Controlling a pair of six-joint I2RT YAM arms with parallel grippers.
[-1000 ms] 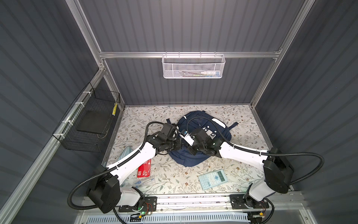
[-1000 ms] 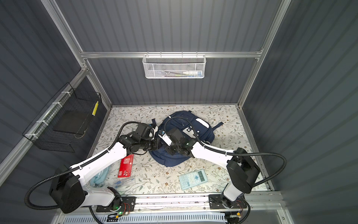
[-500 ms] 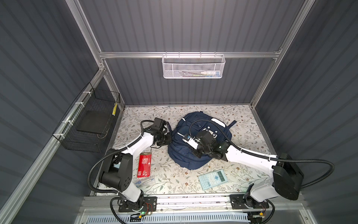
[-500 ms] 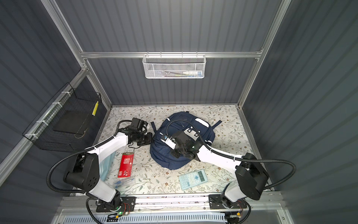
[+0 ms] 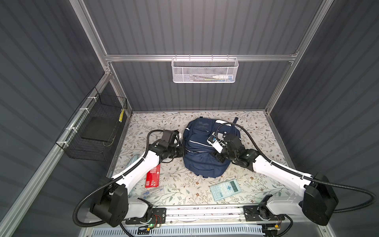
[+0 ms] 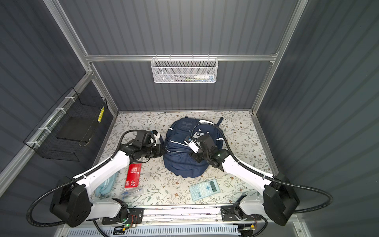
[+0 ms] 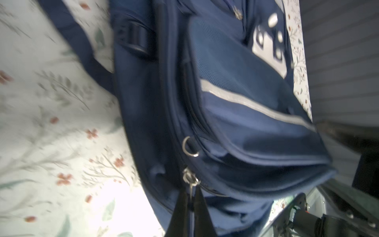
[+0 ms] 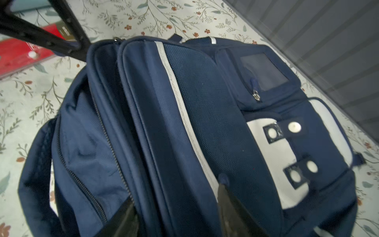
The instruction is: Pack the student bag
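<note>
One floral-printed table (image 5: 178,184) carries the student bag (image 5: 205,162), a large navy blue fabric backpack with white stripe trim, at its middle towards the back wall. The right gripper (image 8: 176,195) sits over the bag's right half with jaws apart, straddling a fold of fabric. The left gripper (image 7: 191,191) is pinched together on a small metal zipper pull (image 7: 190,180) at the bag's left side.

Robot lab test cell: dark grey ribbed wall panels (image 5: 184,30), silver aluminium frame rails (image 5: 143,58), white mesh basket (image 5: 184,71) upper centre, black wire basket (image 5: 90,147) left, floral-print table cover (image 5: 184,184).
</note>
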